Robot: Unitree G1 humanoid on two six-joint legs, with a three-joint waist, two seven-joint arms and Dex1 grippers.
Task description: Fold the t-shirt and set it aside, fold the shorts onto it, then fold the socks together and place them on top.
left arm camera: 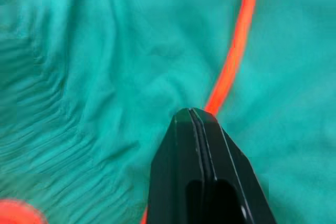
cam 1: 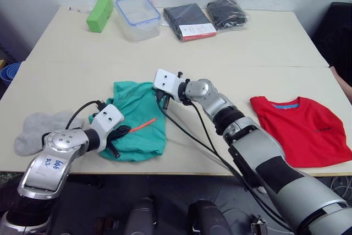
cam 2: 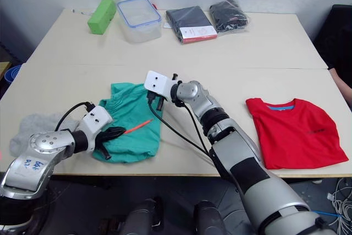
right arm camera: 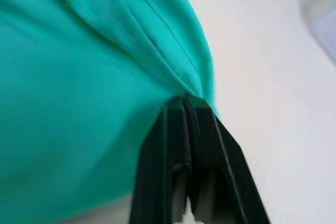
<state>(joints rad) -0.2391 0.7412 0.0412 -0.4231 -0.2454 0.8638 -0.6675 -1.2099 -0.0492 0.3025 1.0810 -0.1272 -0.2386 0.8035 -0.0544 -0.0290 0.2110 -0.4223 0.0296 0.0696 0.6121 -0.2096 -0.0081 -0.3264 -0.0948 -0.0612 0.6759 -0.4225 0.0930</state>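
Red t-shirt (cam 1: 300, 127) folded at three o'clock; right gripper pinches teal shorts (cam 1: 137, 119) mid-fold; grey socks (cam 1: 36, 127) wait at nine.

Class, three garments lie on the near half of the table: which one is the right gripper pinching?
The teal-green cloth shorts with the orange drawstring; the folded red t-shirt and grey socks lie untouched on either side.

Right pincer (right arm camera: 190, 109) pinching shorts (right arm camera: 79, 77) edge

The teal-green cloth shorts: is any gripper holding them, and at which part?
Only the right. The right gripper is shut on a far corner of the teal-green cloth shorts; the left gripper is shut, empty, over the cloth beside the orange drawstring.
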